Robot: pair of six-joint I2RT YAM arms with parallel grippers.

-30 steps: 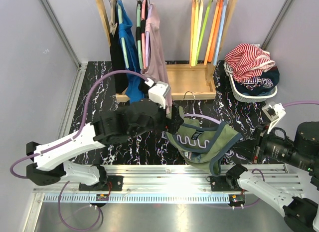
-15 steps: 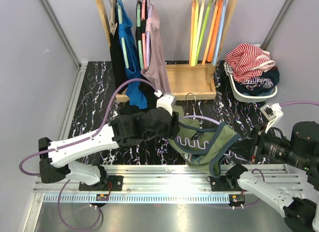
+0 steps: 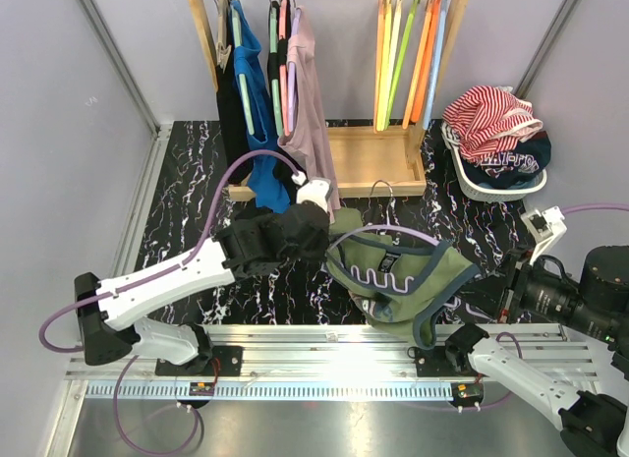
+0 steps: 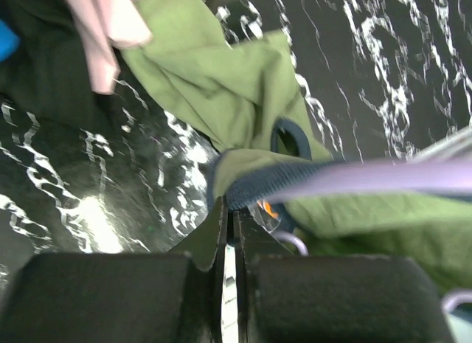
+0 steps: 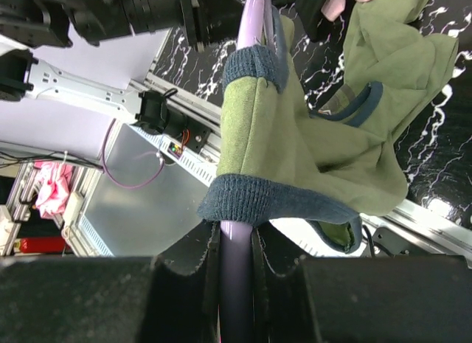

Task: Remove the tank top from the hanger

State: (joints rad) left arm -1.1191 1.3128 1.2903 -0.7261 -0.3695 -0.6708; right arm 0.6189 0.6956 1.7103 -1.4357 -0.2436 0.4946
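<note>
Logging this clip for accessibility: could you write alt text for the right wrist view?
The right tool grips a lilac hanger that carries a green tank top with navy trim, above a black marbled table.

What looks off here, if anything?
The green tank top sits bunched and twisted on its lavender hanger, down at the table rather than on the rack. Left pincer is shut on its navy strap, right pincer on the hanger. Nothing spilled or damaged.
</note>
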